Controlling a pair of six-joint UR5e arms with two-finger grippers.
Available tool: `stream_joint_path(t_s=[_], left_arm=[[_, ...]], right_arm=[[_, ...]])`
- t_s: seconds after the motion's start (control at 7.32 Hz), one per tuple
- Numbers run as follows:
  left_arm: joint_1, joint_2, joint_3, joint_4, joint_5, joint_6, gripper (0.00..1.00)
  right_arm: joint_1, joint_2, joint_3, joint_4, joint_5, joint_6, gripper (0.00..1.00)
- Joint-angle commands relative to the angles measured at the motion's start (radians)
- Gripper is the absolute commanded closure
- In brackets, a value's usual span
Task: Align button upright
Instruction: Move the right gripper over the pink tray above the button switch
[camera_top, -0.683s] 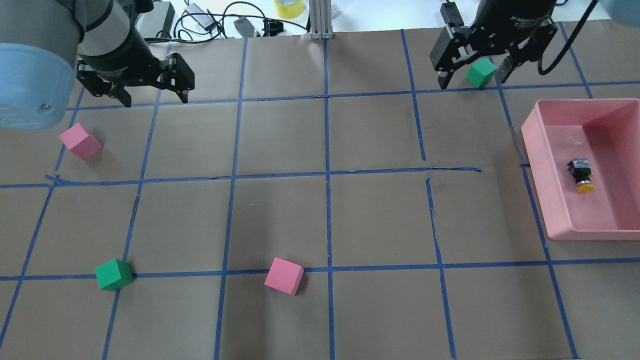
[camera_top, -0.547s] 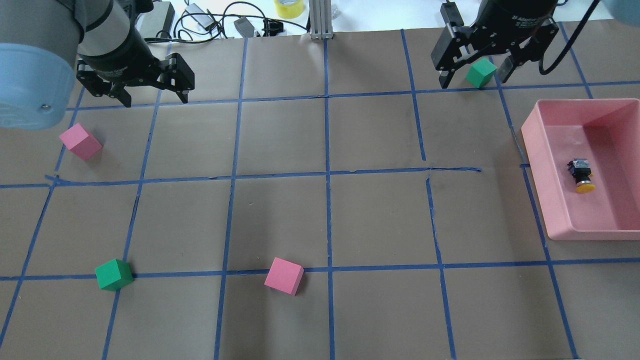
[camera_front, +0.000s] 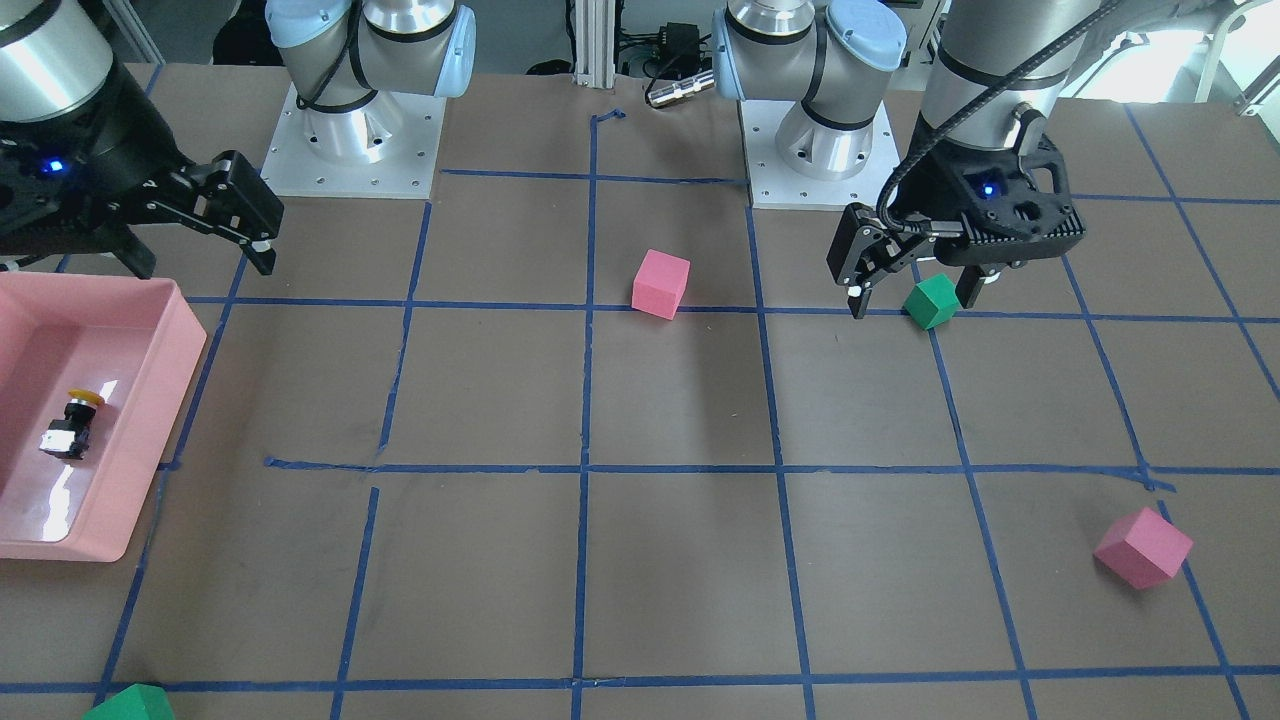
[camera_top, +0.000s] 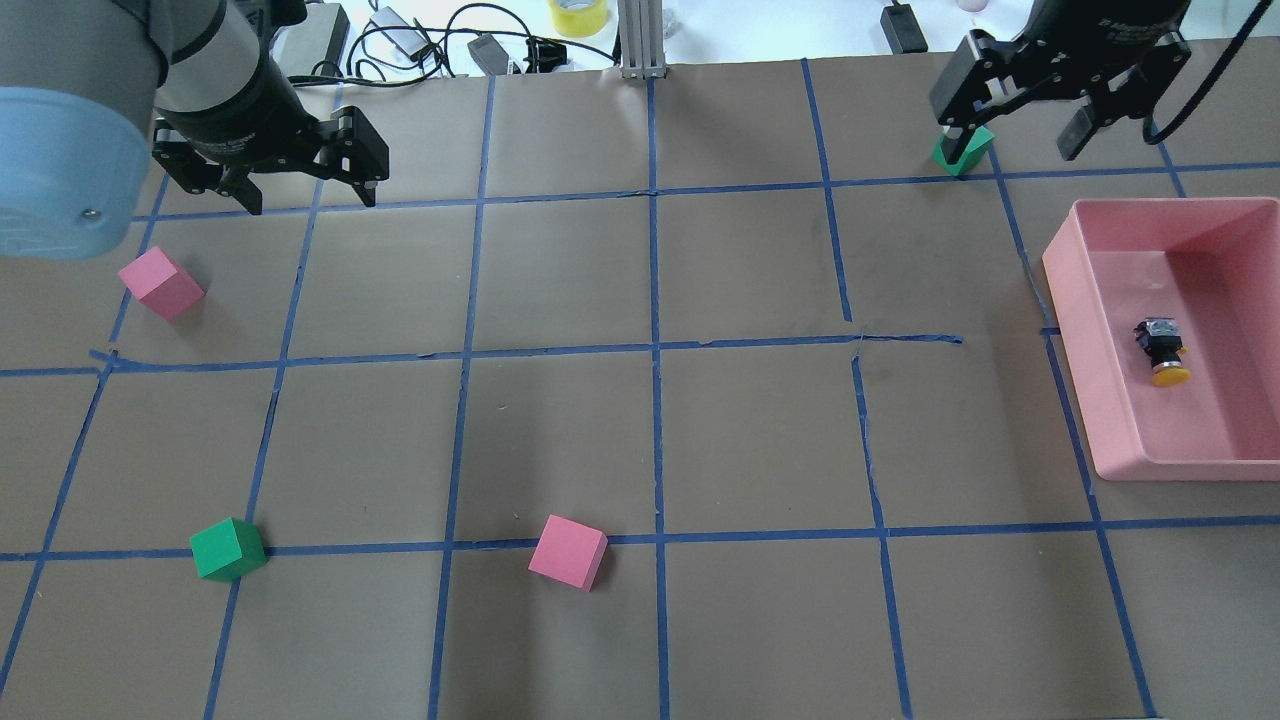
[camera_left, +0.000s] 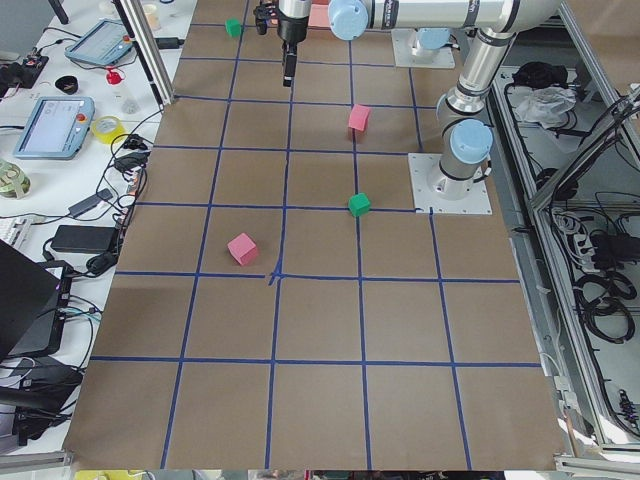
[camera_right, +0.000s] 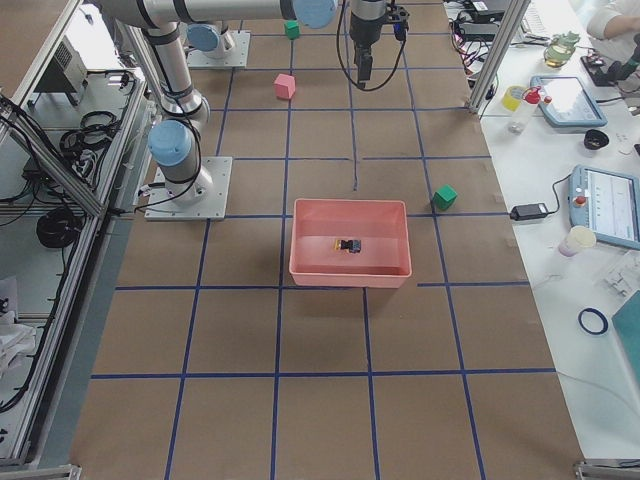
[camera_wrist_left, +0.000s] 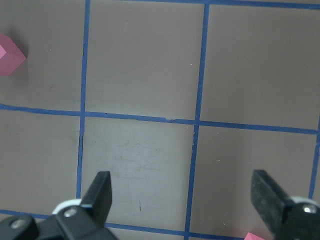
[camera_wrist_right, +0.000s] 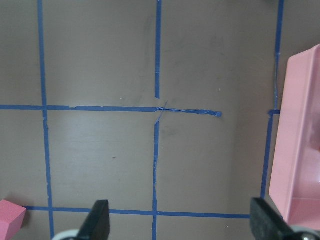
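Both hands empty and spread open; my right hand (camera_top: 1010, 135) at the upper right is about as high as my left hand (camera_top: 310, 203). Down-right of it, the button (camera_top: 1160, 352) lies on its side in the pink tray (camera_top: 1080, 300), yellow cap pointing frame-bottom.

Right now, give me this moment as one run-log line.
button lying sideways in pink tray | left gripper open, empty | right gripper open, empty

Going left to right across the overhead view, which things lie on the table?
Pink foam cube, green foam cube, second pink foam cube, second green foam cube, pink plastic tray, yellow-capped push-button lying inside it.
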Motion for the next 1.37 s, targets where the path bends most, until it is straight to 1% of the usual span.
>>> stream_joint_path(t_s=[0.0,0.14,0.27,0.41,0.55,0.68,0.82,0.96,1.09,1.23], left_arm=[[0.0,0.0,0.0,0.0,-0.002,0.0,0.0],[0.0,-0.003,0.002,0.001,-0.003,-0.002,0.0],[0.0,-0.003,0.003,0.002,-0.005,-0.003,0.0],[0.0,-0.003,0.002,0.002,-0.005,-0.003,0.0],[0.0,-0.003,0.002,0.002,-0.005,-0.003,0.0],[0.0,0.0,0.002,0.002,-0.003,-0.002,0.0],[0.0,0.0,0.002,0.002,-0.003,-0.002,0.0],[0.0,0.0,0.002,0.002,-0.002,-0.002,0.0],[0.0,0.0,0.002,0.002,-0.003,-0.002,0.0],[0.0,0.0,0.0,0.002,-0.005,-0.002,0.0]], right_arm=[[-0.092,0.016,0.01,-0.007,-0.039,-0.101,0.0],[-0.156,0.035,0.02,-0.012,-0.038,-0.117,0.0],[-0.228,0.053,0.043,-0.05,-0.038,-0.167,0.0],[-0.291,0.069,0.092,-0.134,-0.039,-0.3,0.0],[-0.354,0.096,0.147,-0.241,-0.042,-0.368,0.0],[-0.414,0.134,0.201,-0.367,-0.076,-0.376,0.0],[-0.448,0.174,0.249,-0.482,-0.078,-0.39,0.0],[-0.459,0.208,0.279,-0.522,-0.069,-0.402,0.0],[-0.473,0.227,0.313,-0.536,-0.062,-0.402,0.0],[-0.473,0.243,0.35,-0.612,-0.062,-0.402,0.0]])
